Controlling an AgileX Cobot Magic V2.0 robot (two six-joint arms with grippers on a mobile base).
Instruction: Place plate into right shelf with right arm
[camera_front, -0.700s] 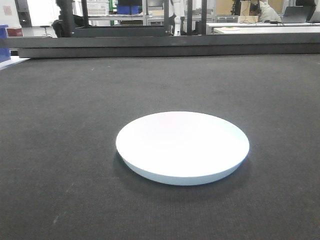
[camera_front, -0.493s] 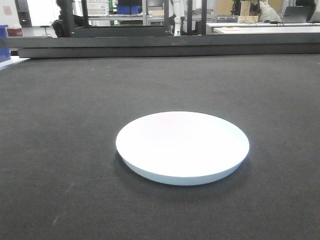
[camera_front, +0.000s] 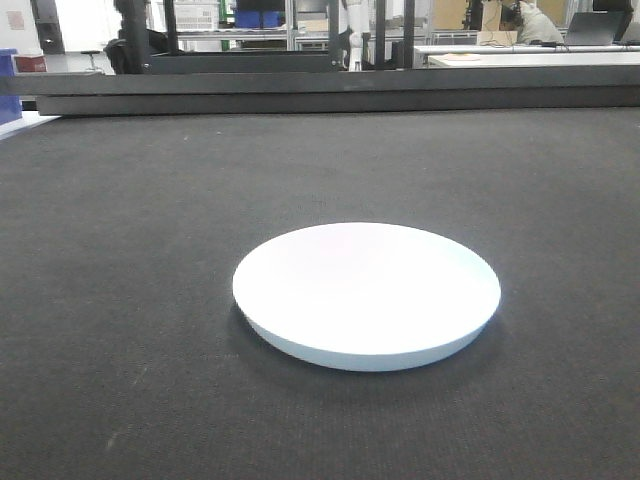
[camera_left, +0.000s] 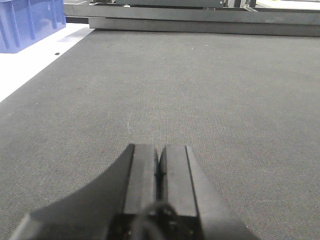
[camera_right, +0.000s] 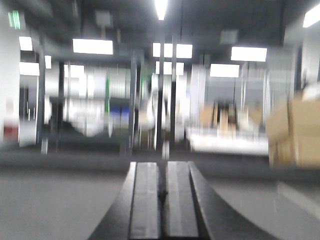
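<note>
I see the round, glossy white plate (camera_front: 367, 295) lying flat in the middle of the dark grey woven table mat (camera_front: 120, 250), free on all sides, so I judge the pickup not yet begun. My right gripper (camera_right: 162, 167) has its two black fingers pressed together on nothing and is aimed level into a blurred room. The left gripper (camera_left: 159, 152) is likewise closed and empty, low over the mat.

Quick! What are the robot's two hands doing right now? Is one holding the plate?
Left gripper: closed, holding nothing.
Right gripper: closed, holding nothing, though its view is blurry.
The plate lies on the dark mat, not held.
</note>
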